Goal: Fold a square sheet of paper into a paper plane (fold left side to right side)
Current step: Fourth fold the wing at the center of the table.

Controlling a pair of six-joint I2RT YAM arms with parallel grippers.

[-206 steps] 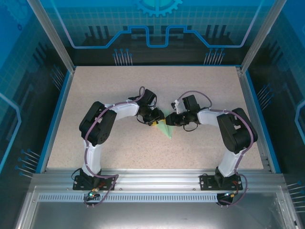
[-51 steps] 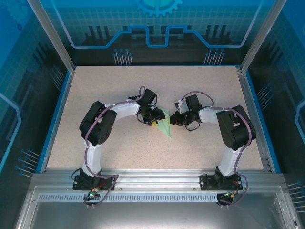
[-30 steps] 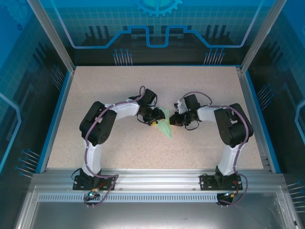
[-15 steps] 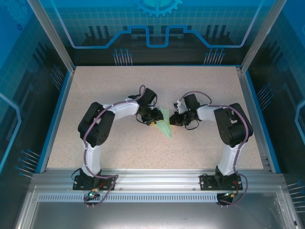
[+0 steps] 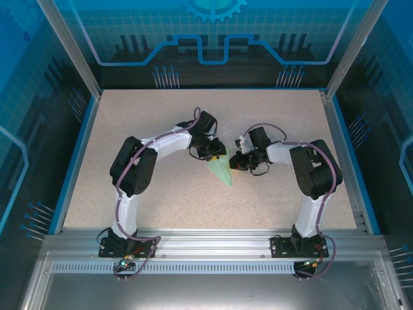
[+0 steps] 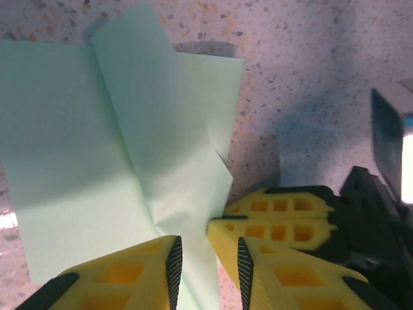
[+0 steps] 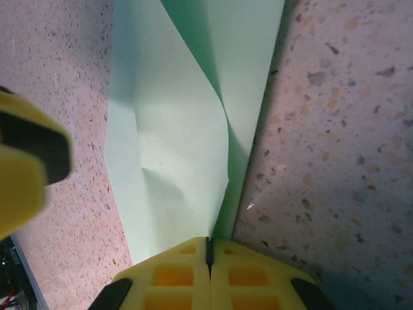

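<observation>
Near the middle of a speckled beige table [image 5: 129, 123], one folded sheet of paper [image 5: 222, 172] lies between two arms, the left arm [image 5: 132, 171] and the right arm [image 5: 314, 171], each ending in one yellow-fingered gripper. A blue rim [image 5: 76, 161] edges the table, and blue see-through panels [image 5: 213, 32] on metal posts [image 5: 68, 48] wall it round. From above the paper is pale mint green and plain, a slim wedge pointing toward the arm bases; close up it shows long creases and overlapping flaps, one lifted off the table. The left gripper [image 6: 206, 258] has its jaws partly apart with nothing in the gap and the paper below. The right gripper [image 7: 208, 255] is closed, pinching the edge of the lifted flap.
</observation>
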